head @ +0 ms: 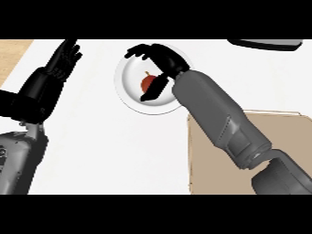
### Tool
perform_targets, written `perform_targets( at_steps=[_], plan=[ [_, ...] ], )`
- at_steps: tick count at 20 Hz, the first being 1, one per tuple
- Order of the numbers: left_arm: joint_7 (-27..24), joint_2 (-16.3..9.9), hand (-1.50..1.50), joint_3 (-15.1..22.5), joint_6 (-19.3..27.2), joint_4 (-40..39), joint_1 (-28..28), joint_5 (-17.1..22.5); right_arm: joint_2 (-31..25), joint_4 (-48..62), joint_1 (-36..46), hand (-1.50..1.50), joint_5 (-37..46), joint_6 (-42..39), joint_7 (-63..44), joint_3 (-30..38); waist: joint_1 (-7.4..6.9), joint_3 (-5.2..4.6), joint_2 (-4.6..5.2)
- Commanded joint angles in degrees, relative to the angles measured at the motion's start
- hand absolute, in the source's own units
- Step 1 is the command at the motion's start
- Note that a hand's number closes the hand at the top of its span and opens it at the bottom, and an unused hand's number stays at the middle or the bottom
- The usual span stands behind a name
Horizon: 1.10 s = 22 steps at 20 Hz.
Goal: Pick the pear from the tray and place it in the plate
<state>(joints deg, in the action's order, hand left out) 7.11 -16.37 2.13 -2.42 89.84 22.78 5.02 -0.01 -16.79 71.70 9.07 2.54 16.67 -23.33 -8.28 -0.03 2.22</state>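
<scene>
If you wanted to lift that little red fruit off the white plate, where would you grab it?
Probably around its round red body, from above. The pear lies on the plate with its thin stem pointing up the view, too slight to hold. The right hand already arches over it, thumb on the near side; whether it touches is unclear.

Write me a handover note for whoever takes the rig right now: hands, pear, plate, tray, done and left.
Right hand: over the plate, fingers curled above the pear, thumb beside it; contact cannot be confirmed.
Left hand: open, fingers up, resting at the view's left, holding nothing.
Pear: over the plate's middle; whether it rests on the plate cannot be told.
Tray: lower right, under the right forearm, no pear showing on it.
Done: pear carried from tray to plate.
Left: release if held, withdraw right hand.
</scene>
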Motion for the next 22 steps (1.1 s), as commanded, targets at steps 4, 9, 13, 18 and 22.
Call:
perform_targets(
  at_steps=[4,9,13,18,22],
  plan=[
    [-0.6,-1.6,0.00,-1.4,-1.0,-0.7,-0.8,0.1,0.0,-1.1,0.0,-1.50,-9.3,2.6,3.6,5.9,0.20,0.03,-0.12],
    [-2.2,-0.1,0.00,-1.4,0.3,-1.6,0.0,-0.8,0.0,1.6,0.4,-1.50,-15.0,-0.6,5.8,10.5,1.71,0.03,0.07],
    [0.6,-0.7,0.00,-2.0,0.0,0.4,-0.8,0.2,-3.9,5.0,3.4,-1.50,-17.1,-5.2,5.0,14.9,3.45,0.05,-0.49],
    [0.4,-0.3,0.00,-1.8,0.4,0.8,-1.6,-0.5,-8.5,7.6,3.1,-1.50,-19.0,-9.9,7.8,18.0,3.22,0.08,-0.10],
    [-0.4,-0.3,0.00,-2.0,-0.1,1.1,-1.8,-0.2,-13.2,8.2,-0.2,-1.50,-18.5,-14.0,14.3,18.3,3.67,0.12,-0.09]
  ],
)
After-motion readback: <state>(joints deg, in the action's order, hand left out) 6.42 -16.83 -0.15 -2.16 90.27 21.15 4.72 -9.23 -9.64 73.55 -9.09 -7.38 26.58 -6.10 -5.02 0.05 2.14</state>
